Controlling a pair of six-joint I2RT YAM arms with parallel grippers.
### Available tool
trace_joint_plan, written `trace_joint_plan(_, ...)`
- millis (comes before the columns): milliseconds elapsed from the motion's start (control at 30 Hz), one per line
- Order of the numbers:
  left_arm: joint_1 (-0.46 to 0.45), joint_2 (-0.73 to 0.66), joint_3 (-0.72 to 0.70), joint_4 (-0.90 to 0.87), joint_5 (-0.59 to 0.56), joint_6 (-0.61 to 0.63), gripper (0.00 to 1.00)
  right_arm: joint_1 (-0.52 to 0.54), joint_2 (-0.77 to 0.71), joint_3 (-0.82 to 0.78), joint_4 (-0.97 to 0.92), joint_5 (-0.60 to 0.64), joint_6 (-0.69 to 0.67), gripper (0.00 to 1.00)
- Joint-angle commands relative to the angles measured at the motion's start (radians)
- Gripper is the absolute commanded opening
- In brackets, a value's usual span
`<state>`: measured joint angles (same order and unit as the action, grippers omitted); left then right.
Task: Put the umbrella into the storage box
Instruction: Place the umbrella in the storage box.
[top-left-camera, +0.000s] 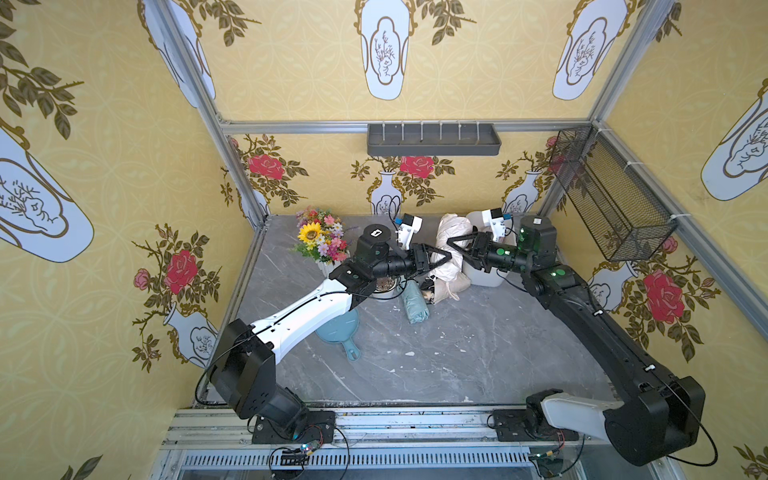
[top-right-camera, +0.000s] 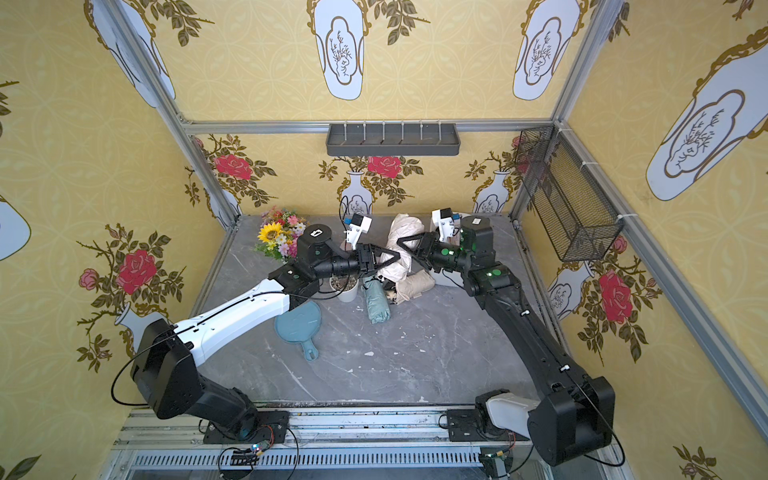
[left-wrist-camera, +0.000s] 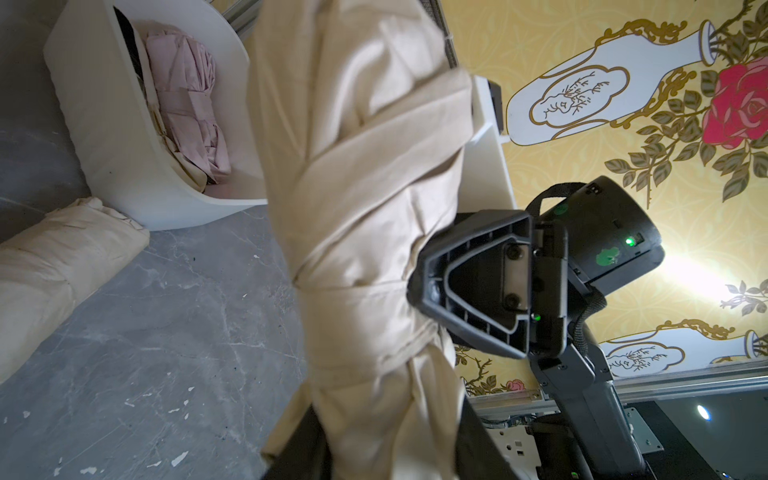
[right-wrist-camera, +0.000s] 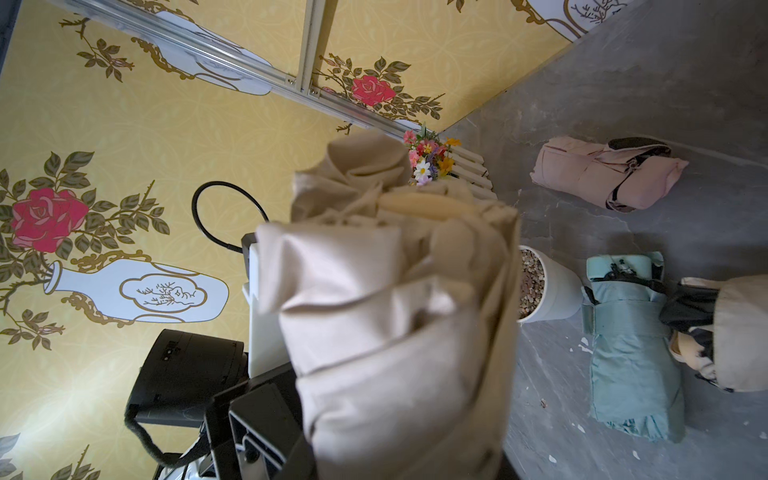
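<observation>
Above the grey surface (top-left-camera: 457, 353), beside the storage box (top-left-camera: 484, 277), the right hand (top-left-camera: 454, 248) grasps the beige umbrella (top-left-camera: 455, 226). The left hand (top-left-camera: 444, 257) flanks it; whether it grips, I cannot tell.

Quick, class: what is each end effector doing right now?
Left end effector: jaws flank the cream umbrella; grip cannot be told.
Right end effector: closed on the cream umbrella.
</observation>
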<state>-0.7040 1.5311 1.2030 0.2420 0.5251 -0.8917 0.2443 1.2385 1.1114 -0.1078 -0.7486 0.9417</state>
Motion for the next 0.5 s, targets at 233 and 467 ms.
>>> trace_joint_plan(233,0.027,-0.065,-0.057,-0.061,-0.043,0.077,0.76,-0.012,0.014,0.086,-0.169,0.06,-0.158,0.25)
trace_joint_plan(467,0.095,-0.151,-0.093,-0.289,-0.169,0.215,0.79,-0.132,0.074,0.225,-0.458,0.112,-0.39,0.24)
